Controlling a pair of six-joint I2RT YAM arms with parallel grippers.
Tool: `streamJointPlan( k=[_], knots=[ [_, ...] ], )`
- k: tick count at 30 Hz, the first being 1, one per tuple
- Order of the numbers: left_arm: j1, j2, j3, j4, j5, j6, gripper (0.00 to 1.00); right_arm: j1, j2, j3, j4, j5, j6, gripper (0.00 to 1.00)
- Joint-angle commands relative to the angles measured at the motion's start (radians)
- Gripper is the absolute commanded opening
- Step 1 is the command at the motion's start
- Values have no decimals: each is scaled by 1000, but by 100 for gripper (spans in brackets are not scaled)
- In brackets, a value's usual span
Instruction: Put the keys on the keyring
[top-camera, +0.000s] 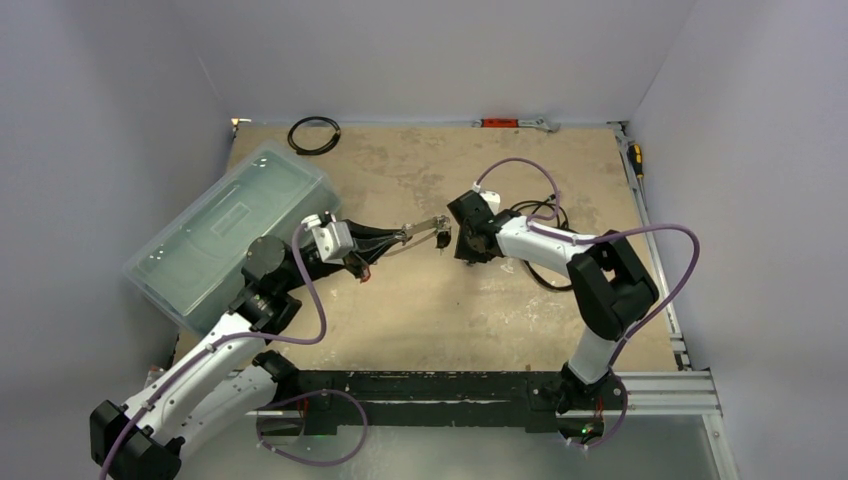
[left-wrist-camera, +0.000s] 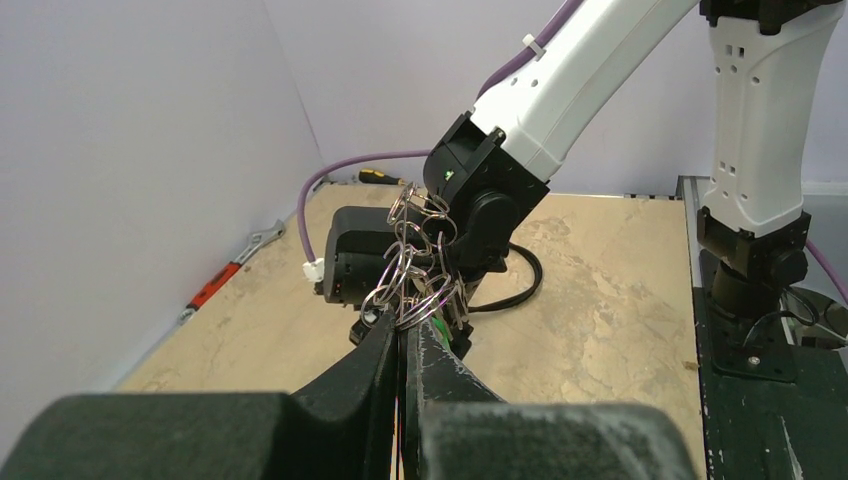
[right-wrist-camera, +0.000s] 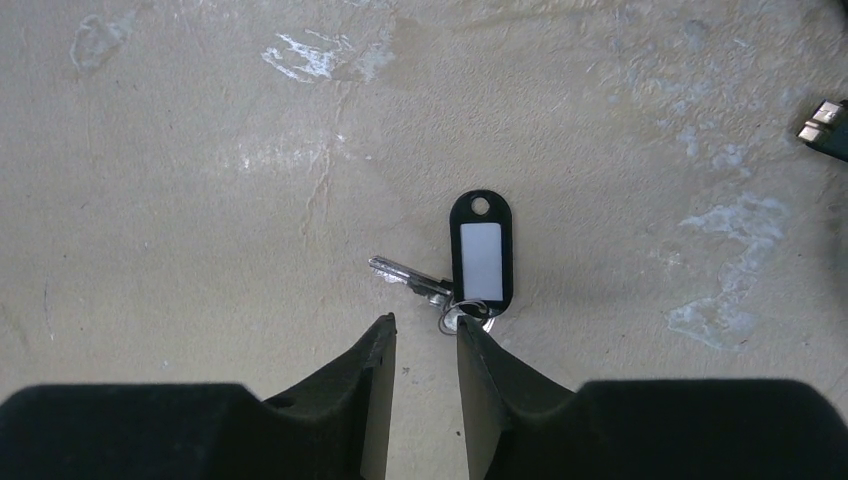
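Observation:
My left gripper is shut on the keyring, a thin silvery hoop held above the table. Several small rings and keys hang bunched on it, with a green tag showing by the right finger; the bunch also shows in the top view. My right gripper is open and points down at the table, just right of the bunch. A key with a black tag and white label lies flat on the table; its small ring touches my right finger.
A clear plastic bin lies tilted at the left. A black coiled cable ring sits at the back. A red-handled wrench and a screwdriver lie along the walls. A loose black cable lies under the right arm.

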Motion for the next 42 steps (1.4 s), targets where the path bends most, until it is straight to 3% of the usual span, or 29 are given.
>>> streamJointPlan(
  k=[1,16,24,27,42],
  knots=[
    [-6,-4,11,55,11,27,0,6,-9,15,5,35,15,31],
    [-10,-5,13,46,12,34,0,9,47,12,23,29,12,26],
    [-11,-6,15,43,13,37,0,9,61,5,29,26,-10,0],
    [-11,-7,15,40,14,38,0,9,50,-3,47,4,-52,0],
    [-11,-29,16,12,-12,77,0,-8,-326,-50,191,-268,-458,0]
  ],
)
